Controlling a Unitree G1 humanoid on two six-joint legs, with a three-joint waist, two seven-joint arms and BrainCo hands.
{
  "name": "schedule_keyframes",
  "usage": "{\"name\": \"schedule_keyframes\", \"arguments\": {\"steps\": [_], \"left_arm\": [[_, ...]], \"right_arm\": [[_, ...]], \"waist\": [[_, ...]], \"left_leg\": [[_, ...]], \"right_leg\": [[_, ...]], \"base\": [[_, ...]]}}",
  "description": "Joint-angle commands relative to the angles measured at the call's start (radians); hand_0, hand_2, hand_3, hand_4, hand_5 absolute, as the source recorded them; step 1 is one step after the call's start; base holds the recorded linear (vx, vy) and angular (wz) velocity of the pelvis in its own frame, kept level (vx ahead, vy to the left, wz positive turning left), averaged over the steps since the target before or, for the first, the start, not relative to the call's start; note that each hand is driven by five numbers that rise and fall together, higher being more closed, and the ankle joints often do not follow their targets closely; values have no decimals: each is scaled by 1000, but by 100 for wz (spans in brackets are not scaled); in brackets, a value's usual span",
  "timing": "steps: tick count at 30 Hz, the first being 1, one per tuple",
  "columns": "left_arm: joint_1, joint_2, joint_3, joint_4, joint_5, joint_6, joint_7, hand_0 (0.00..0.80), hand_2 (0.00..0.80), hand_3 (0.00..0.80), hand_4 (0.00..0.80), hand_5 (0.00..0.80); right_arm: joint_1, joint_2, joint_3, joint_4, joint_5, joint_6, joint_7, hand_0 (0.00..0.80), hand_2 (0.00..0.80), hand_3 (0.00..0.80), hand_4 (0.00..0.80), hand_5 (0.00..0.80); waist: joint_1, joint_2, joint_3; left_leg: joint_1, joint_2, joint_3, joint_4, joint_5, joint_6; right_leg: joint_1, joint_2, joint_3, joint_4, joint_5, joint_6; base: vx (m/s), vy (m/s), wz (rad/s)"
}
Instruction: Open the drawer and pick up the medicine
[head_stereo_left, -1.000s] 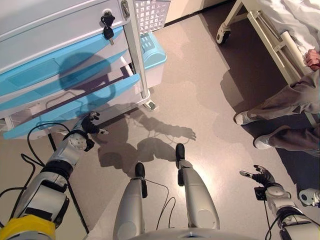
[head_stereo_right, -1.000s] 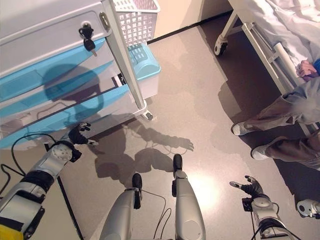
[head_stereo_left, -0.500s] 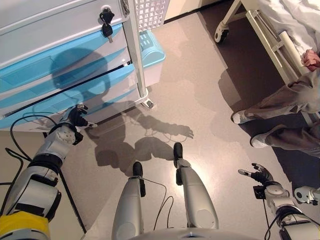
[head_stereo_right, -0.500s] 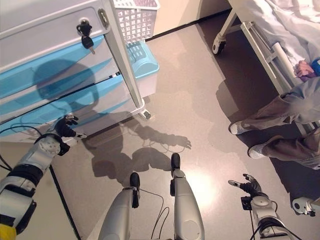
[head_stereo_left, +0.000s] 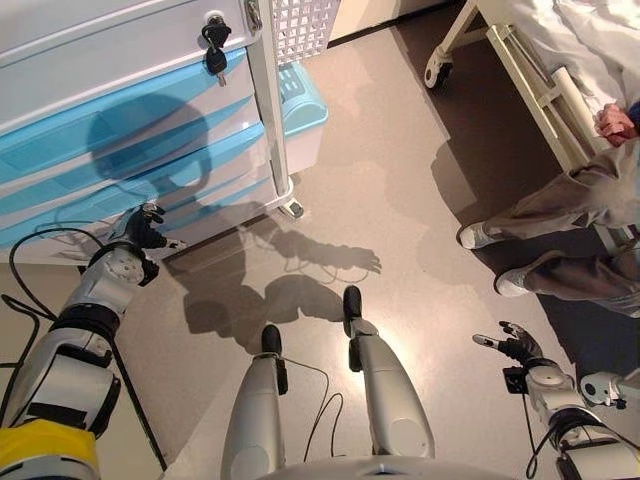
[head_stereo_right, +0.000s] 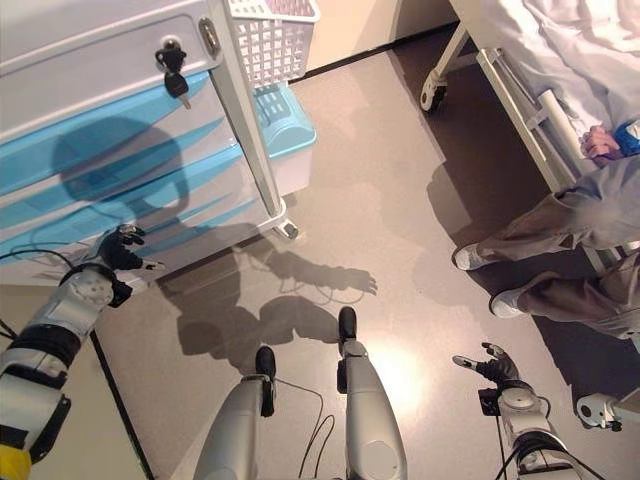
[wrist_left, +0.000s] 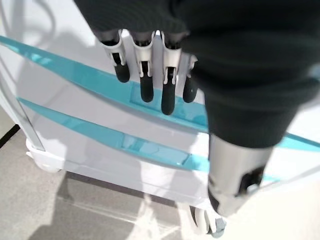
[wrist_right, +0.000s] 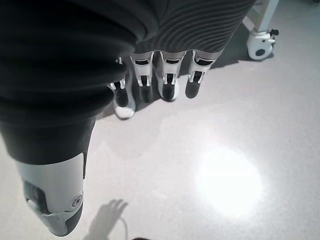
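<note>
Left hand at the closed drawers, medicine out of sight

At left, the left hand, fingers relaxed and empty, hangs by the lowest blue drawer; its stiff recessed handle looks like the place to hook and should slide. No medicine shows, presumably inside. At lower right, the right hand hangs spread, empty.

You have the drawer cabinet at upper left, a basket hung beside it, a bin below that. A bed and seated person fill the right.
</note>
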Motion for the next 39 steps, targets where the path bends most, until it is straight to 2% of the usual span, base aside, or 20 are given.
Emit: {"name": "schedule_keyframes", "arguments": {"steps": [1, 9, 17, 21, 24, 27, 28, 32, 35, 38, 39], "left_arm": [[-47, 70, 102, 49, -51, -24, 69, 0, 0, 0, 0, 0], [-89, 115, 76, 43, -32, -26, 84, 0, 0, 0, 0, 0], [-37, 84, 113, 30, -50, -34, 82, 0, 0, 0, 0, 0], [96, 10, 194, -8, -86, -38, 66, 0, 0, 0, 0, 0], [130, -16, 217, -11, -102, -39, 60, 0, 0, 0, 0, 0], [257, -108, 278, 2, -154, -47, 25, 0, 0, 0, 0, 0], [257, -107, 278, 2, -154, -46, 25, 0, 0, 0, 0, 0], [375, -208, 312, -5, -195, -48, -8, 0, 0, 0, 0, 0], [418, -248, 313, -9, -191, -41, -20, 0, 0, 0, 0, 0], [462, -290, 322, 4, -194, -40, -29, 0, 0, 0, 0, 0], [497, -318, 329, 48, -195, -36, -40, 0, 0, 0, 0, 0]], "right_arm": [[38, -46, 41, -9, 4, -23, -3, 0, 0, 0, 0, 0], [38, -44, 56, -9, 5, -27, -2, 0, 0, 0, 0, 0], [43, -31, 59, -5, 3, -26, 0, 0, 0, 0, 0, 0], [61, -19, 50, -9, -22, -11, 0, 0, 0, 0, 0, 0], [69, -19, 43, -1, -31, -7, -1, 0, 0, 0, 0, 0], [81, -14, 21, 31, -58, 10, -1, 0, 0, 0, 0, 0], [81, -14, 21, 31, -58, 10, -1, 0, 0, 0, 0, 0], [93, -5, 7, 79, -93, 29, 0, 0, 0, 0, 0, 0], [96, 0, 2, 102, -105, 35, 0, 0, 0, 0, 0, 0], [93, 7, -8, 136, -109, 42, -3, 0, 0, 0, 0, 0], [91, 14, -11, 158, -113, 49, -3, 0, 0, 0, 0, 0]], "waist": [[-12, 28, -50], [-13, 17, -49], [-6, 19, -53], [8, 32, -69], [12, 35, -75], [23, 57, -110], [22, 56, -112], [37, 83, -160], [43, 94, -178], [49, 102, -197], [54, 110, -220]], "left_leg": [[-54, -20, -11, -52, 80, 35], [-67, -16, -11, -52, 85, 35], [-40, -19, -6, -64, 80, 38], [43, -16, 4, -130, 91, 34], [79, -18, 9, -153, 94, 33], [201, -23, 11, -242, 110, 26], [199, -25, 11, -246, 116, 26], [304, -28, 4, -330, 135, 22], [343, -30, 0, -361, 144, 21], [378, -29, -4, -392, 154, 20], [407, -25, -6, -418, 163, 19]], "right_leg": [[30, 33, 8, 72, -83, 25], [23, 34, 6, 66, -78, 28], [44, 34, 12, 59, -77, 30], [108, 32, 26, 21, -70, 36], [143, 28, 28, 2, -69, 37], [265, 24, 27, -72, -60, 46], [264, 23, 27, -75, -56, 46], [356, 21, 13, -132, -53, 50], [389, 21, 2, -152, -53, 51], [422, 22, -7, -175, -54, 51], [450, 23, -12, -196, -53, 52]], "base": [[0, 0, 0], [1, -1, 0], [15, 3, -2], [67, 13, -9], [68, -9, -20], [138, -21, -9], [115, -18, -18], [91, -37, -8], [70, -35, 0], [50, -47, 13], [63, -47, 18]]}}
